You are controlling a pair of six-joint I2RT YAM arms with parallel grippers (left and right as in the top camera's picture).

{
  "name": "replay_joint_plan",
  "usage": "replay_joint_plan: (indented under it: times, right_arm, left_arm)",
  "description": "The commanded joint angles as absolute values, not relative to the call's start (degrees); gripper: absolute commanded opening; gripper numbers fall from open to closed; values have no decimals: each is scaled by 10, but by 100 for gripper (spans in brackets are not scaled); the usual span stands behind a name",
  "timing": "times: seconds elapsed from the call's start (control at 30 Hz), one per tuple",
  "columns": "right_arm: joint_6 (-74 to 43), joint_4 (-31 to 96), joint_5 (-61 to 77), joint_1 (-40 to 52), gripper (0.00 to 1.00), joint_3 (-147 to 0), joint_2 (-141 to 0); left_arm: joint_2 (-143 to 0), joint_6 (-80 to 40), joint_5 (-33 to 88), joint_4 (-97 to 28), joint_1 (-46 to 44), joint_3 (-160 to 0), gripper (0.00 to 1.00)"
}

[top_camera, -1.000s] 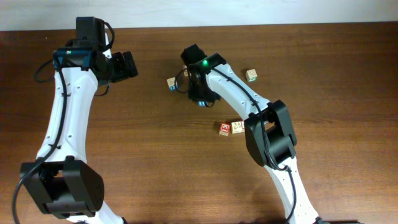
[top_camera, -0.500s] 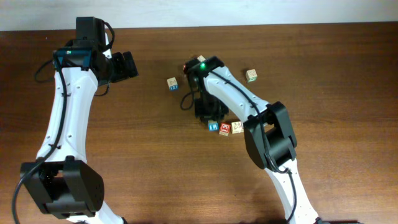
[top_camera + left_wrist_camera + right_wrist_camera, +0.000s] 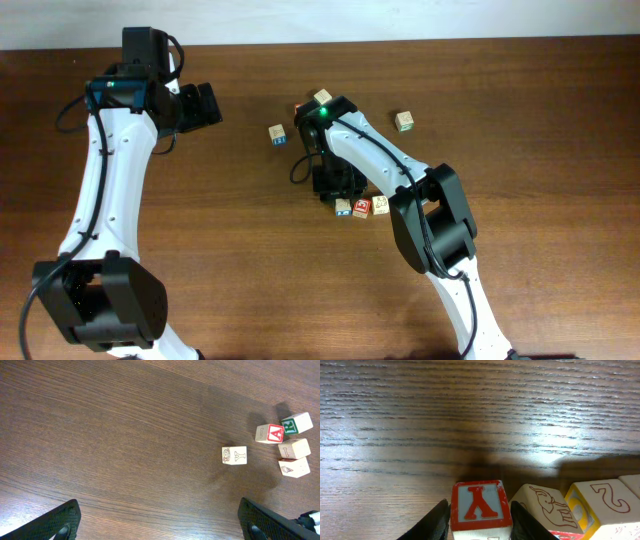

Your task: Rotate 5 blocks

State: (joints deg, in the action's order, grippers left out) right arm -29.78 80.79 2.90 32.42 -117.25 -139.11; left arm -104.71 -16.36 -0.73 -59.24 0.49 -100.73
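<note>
The left gripper [image 3: 159, 510] is hanging spread wide over the table [image 3: 100, 420]. Only its two dark fingertips [image 3: 65, 521] are poking into the bottom corners of its wrist view, the rest being cut off. Above the right one a lone block [image 3: 234, 455] with a faint Y is lying by itself. Beyond it a cluster of four blocks [image 3: 294, 448] is sitting close together near the frame edge. A red A and a green R are reading clearly there, while the other faces are too pale to make out. From overhead the right arm [image 3: 375, 150] is hiding most of that cluster.

The right gripper [image 3: 480, 510] is reaching down to the table with a red Y block [image 3: 480, 502] between its fingers [image 3: 434, 522]. Both are sitting close against the block's sides, but the bottom of the frame is cutting off the contact. I cannot tell whether they are pinching it or merely flanking it. Just beside it an elephant block [image 3: 540, 502] is standing. Next comes a yellow-edged block [image 3: 600, 502] bearing a red numeral, partly cropped. Farther right, a green-faced block [image 3: 404, 121] is sitting alone, well apart.
</note>
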Motion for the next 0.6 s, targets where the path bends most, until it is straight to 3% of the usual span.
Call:
replay_joint_plan:
  times: [0.0,0.4,0.57]
  right_arm:
    - [-298,809,30,325,40,-1185,-1372]
    - [-270,856,28,288,41,-1347,-1372]
    - [-242,831,28,246,53,-1388,-1372]
  left_arm:
    - [-1050,-171,-13,-592,5,-1017,99]
    - [-1050,-171,-13,-592,5,-1017,99]
    - [-1050,-171,-13,-592,5,-1017,99]
